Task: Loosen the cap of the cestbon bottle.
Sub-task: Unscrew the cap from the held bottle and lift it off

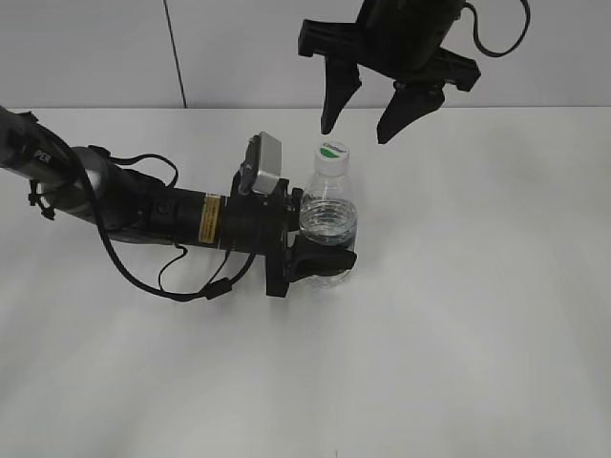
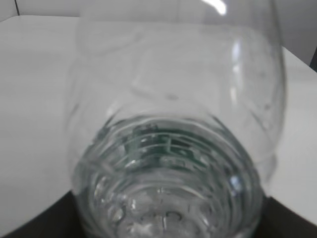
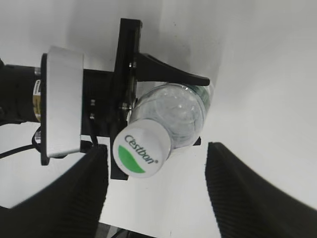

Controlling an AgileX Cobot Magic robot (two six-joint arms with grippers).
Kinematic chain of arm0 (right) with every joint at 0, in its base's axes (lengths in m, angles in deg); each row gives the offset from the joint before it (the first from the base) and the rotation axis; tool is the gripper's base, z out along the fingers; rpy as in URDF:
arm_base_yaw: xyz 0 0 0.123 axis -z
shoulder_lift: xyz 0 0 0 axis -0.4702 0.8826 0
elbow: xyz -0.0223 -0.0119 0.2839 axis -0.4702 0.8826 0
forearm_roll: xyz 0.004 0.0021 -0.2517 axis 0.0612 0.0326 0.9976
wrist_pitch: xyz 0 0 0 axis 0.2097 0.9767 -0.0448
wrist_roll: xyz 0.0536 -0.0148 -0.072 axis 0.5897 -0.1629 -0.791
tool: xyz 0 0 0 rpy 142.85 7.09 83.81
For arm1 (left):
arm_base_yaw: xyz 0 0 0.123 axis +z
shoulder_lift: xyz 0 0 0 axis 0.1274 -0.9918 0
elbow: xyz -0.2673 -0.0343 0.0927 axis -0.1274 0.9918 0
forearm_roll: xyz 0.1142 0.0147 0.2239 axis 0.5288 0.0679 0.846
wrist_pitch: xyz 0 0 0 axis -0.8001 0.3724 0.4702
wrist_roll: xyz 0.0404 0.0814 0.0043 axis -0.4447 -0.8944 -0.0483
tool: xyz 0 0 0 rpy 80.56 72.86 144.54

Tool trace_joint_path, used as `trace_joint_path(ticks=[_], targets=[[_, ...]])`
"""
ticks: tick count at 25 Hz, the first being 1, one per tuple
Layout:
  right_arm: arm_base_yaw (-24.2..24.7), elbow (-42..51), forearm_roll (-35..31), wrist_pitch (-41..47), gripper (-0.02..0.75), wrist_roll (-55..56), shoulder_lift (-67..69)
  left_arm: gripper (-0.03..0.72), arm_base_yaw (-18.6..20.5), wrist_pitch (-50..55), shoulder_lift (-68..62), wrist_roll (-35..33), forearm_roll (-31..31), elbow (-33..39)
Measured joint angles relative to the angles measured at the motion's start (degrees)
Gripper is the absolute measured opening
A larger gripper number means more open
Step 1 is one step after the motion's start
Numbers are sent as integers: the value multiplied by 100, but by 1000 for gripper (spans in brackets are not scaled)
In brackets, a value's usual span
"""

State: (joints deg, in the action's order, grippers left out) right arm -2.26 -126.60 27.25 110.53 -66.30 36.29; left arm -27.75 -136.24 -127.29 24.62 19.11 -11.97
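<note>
The cestbon bottle (image 1: 330, 221) stands upright on the white table, clear and ribbed, with its white cap (image 1: 333, 153) and green leaf mark on top. My left gripper (image 1: 323, 252) is shut on the bottle's lower body from the left; the bottle (image 2: 173, 148) fills the left wrist view. My right gripper (image 1: 359, 132) hangs open above and just behind the cap, not touching it. In the right wrist view the cap (image 3: 142, 149) lies between the open fingers (image 3: 156, 191), nearer the left one, with the bottle (image 3: 173, 111) below it.
The white table (image 1: 477, 315) spreads all round the bottle. The left arm with its cables (image 1: 143, 215) lies across the table's left half. A pale wall (image 1: 239, 48) rises behind.
</note>
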Motion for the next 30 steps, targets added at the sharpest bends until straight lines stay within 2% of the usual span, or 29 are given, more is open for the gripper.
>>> trace_joint_path(ticks=[25,30], targets=[[-192,-75,55,2,471,377,328,414,-82,231,30,-58,-113,-1],[-192,-118,149,2,417,377,354,414,-87,243,30,-58,-113,-6]])
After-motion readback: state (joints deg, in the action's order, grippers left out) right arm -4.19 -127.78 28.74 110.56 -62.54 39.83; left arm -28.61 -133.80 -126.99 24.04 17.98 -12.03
